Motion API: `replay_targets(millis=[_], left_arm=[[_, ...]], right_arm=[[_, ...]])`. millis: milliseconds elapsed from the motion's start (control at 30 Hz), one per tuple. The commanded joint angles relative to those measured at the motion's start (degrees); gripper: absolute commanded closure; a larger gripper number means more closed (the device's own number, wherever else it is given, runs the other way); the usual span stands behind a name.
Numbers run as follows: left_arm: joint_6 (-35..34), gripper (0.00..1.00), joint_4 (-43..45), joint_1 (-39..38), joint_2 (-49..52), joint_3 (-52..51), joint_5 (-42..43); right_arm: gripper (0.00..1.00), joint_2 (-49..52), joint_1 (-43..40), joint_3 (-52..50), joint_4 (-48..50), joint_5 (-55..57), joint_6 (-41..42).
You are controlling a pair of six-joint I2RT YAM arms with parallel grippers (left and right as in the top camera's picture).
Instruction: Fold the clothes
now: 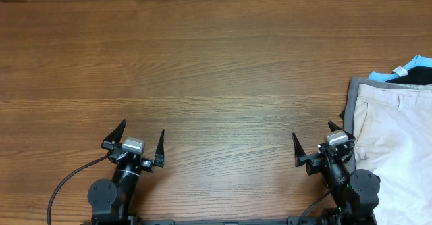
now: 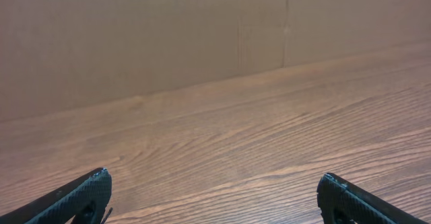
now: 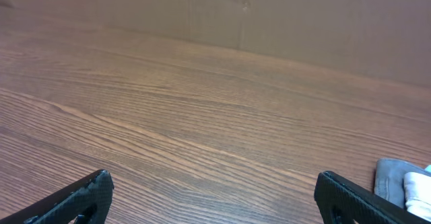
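Both tools rested at the near edge, the left tool [image 1: 143,128] and right tool [image 1: 312,130] spread wide and empty. Beige shorts [image 1: 395,140] lay on a garment pile at the tabletop's [image 1: 216,69] right edge, beside the right tool. They looked soft, light and floppy; the firmer waistband [image 1: 398,93] seemed the best hold.

The left gripper [image 1: 142,136] sits at the near left, jaws spread wide, tips pointing far; the right gripper [image 1: 313,136] mirrors it at the near right, equally wide, holding nothing; the left arm [image 1: 108,194] and right arm [image 1: 358,184] seem folded back near the edge.
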Motion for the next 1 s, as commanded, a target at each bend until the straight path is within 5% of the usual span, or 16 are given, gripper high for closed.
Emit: replay_targets(millis=[0, 200, 333, 467, 567, 733, 967], left_arm=[[-1.6, 0.00, 0.2, 0.3, -0.7, -0.3, 1.2], [-6.7, 0.00, 2.6, 0.3, -0.7, -0.3, 19.8], [-12.8, 0.00, 5.3, 0.3, -0.7, -0.3, 33.5], [-17.6, 0.00, 10.8, 0.3, -0.7, 1.4, 35.1], [-17.6, 0.00, 9.4, 0.3, -0.4, 6.4, 30.8], [-16.2, 0.00, -1.0, 0.3, 7.4, 21.2, 22.4], [-13.2, 0.00, -14.8, 0.3, 33.4, 48.2, 22.4]], right_arm=[[0.00, -0.5, -0.2, -0.3, 0.3, -1.5, 0.3], [0.00, -0.6, -0.2, -0.3, 5.8, -20.6, 1.8], [0.00, -0.6, -0.2, -0.3, 18.5, -27.2, 17.9], [0.00, -0.5, -0.2, 0.5, 26.4, -24.3, 29.4], [0.00, 0.5, -0.2, 3.9, 25.8, -23.3, 30.3], [0.00, 8.4, -0.2, 16.4, 11.6, -16.5, 28.2], [0.00, 32.6, -0.2, 41.7, -17.5, -4.8, 24.3]])
